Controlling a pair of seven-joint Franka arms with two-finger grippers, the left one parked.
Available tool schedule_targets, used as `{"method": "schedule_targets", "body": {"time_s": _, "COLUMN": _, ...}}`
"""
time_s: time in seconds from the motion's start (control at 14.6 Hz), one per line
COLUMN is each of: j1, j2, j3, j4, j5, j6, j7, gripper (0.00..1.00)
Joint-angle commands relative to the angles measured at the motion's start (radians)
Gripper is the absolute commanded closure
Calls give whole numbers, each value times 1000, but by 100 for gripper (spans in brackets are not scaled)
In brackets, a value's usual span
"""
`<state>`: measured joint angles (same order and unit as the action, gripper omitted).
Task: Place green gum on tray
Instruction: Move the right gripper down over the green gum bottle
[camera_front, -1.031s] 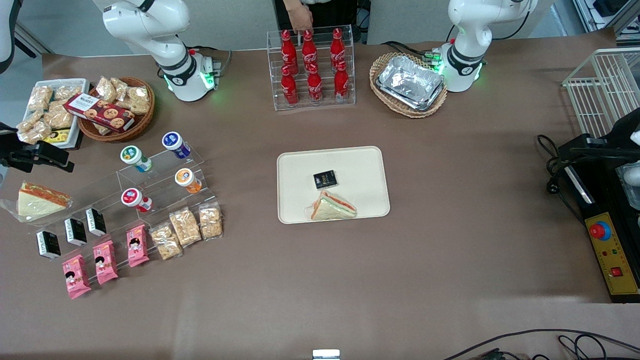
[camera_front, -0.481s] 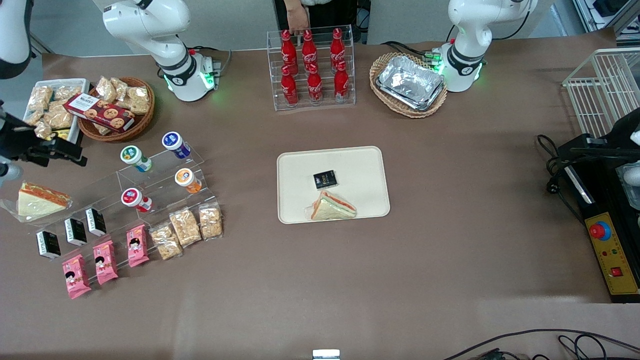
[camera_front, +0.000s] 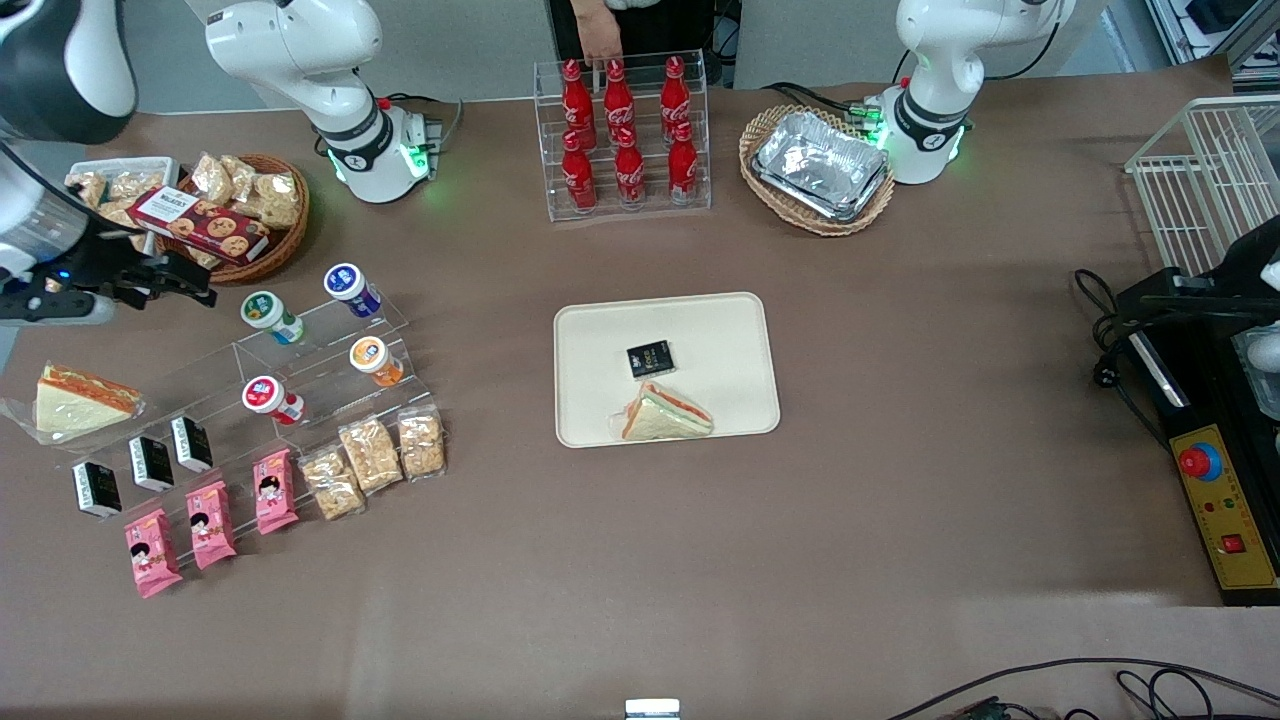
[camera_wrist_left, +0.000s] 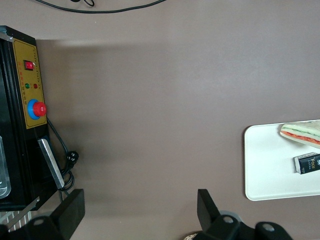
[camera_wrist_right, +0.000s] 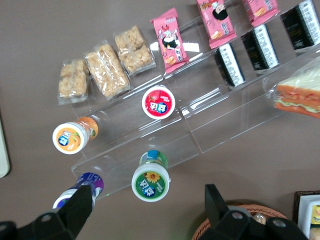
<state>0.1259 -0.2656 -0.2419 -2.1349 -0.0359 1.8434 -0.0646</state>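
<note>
Swinging in from the bench edge, the open, empty end effector (camera_wrist_right: 145, 210) now hovers near the green gum (camera_wrist_right: 150, 182), risking knocking the neighbouring blue-lidded bottle (camera_wrist_right: 75, 192).

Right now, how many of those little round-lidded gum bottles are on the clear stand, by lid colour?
Green gum: 1
Blue-lidded bottle: 1
Orange-lidded bottle: 1
Red-lidded bottle: 1
Total: 4
All four stand on the clear stand. The end effector hangs open above the green one, not touching it.
</note>
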Motion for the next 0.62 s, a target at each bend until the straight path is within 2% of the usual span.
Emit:
{"method": "schedule_targets", "body": {"time_s": 0.0, "j1": 6, "j2": -32, "j3": 1, "j4": -130, "j5": -21, "j6": 103, "j7": 3, "gripper": 0}}
{"method": "schedule_targets", "body": {"time_s": 0.55, "j1": 1, "j2": -40, "j3": -4, "j4": -286, "j5": -21, "j6": 240, "j7": 8, "gripper": 0}}
